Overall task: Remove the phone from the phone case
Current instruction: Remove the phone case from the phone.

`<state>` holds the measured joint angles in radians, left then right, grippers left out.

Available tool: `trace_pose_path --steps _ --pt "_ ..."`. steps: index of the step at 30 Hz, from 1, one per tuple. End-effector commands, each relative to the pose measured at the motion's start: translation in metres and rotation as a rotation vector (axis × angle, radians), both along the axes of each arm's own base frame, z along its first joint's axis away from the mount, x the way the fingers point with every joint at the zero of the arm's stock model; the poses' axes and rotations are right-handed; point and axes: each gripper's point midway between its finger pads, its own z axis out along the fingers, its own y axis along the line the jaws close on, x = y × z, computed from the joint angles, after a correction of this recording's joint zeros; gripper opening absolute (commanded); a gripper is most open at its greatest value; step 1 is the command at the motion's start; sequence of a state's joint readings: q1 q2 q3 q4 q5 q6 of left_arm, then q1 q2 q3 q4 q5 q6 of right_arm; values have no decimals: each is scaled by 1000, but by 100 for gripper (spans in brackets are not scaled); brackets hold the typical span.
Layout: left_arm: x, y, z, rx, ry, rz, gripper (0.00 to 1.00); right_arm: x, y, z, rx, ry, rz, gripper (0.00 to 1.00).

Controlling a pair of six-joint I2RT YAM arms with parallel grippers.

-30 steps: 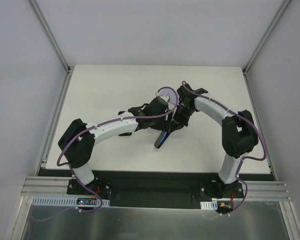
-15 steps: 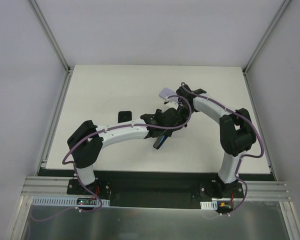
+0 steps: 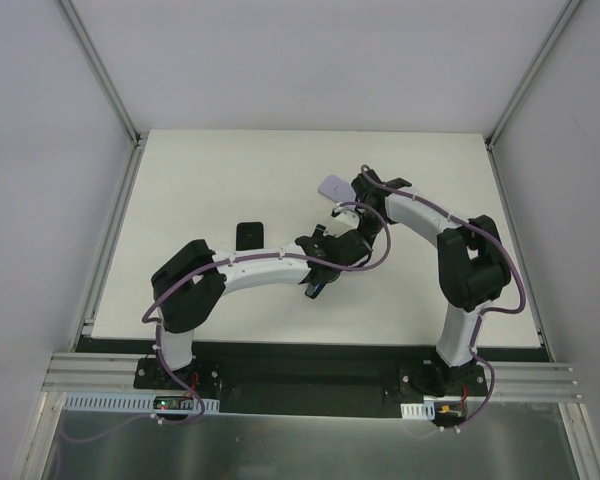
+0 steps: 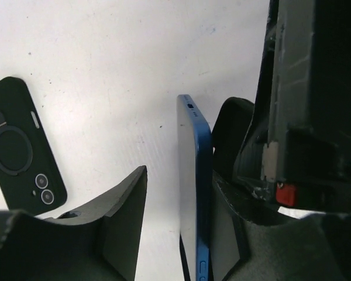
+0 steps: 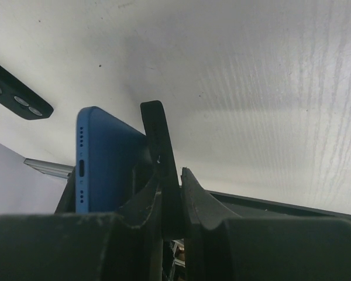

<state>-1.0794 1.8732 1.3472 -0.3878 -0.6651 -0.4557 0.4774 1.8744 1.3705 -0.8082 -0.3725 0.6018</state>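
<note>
A blue phone [image 4: 196, 175] stands on edge between the fingers of my left gripper [image 4: 178, 193]. The right finger lies against its back and the left finger [image 4: 123, 216] stands off with a gap, so the gripper is open. In the top view the phone [image 3: 316, 284] shows below where the two wrists meet. My right gripper [image 5: 171, 175] is shut on a thin black edge of the phone case [image 5: 157, 140], right beside the phone [image 5: 102, 158]. How much of the phone still sits in the case is hidden.
A black slab with a ring and two camera lenses [image 4: 20, 158] lies flat on the white table [image 3: 200, 180], behind the left forearm. A lavender flat piece [image 3: 335, 186] lies behind the right wrist. Grey walls border the table.
My left arm has swung down toward the near edge, uncovering the black slab, and its jaws have narrowed around the phone. The right gripper has stayed shut on the case edge.
</note>
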Motion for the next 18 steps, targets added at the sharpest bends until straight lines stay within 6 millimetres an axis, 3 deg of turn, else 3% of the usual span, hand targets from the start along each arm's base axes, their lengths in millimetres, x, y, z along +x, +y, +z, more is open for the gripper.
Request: trace_pose_path --steps 1,2,5,6,7,12,18 --pt "-14 47 -40 236 92 30 41 -17 -5 8 -11 54 6 2" --pt "-16 45 -43 228 102 29 40 -17 -5 8 -11 55 4 2" --pt "-20 42 -50 195 141 40 22 -17 -7 7 -15 55 4 1" --pt "-21 42 -51 186 150 43 7 -17 -7 7 -17 56 1 1" --pt "-21 41 -51 169 161 49 0 -18 -8 6 -19 58 3 1" --pt "-20 40 -35 113 154 62 0 -19 -12 2 -40 56 3 1" --pt "-12 37 5 -23 135 76 0 -16 -22 1 -85 27 10 1"
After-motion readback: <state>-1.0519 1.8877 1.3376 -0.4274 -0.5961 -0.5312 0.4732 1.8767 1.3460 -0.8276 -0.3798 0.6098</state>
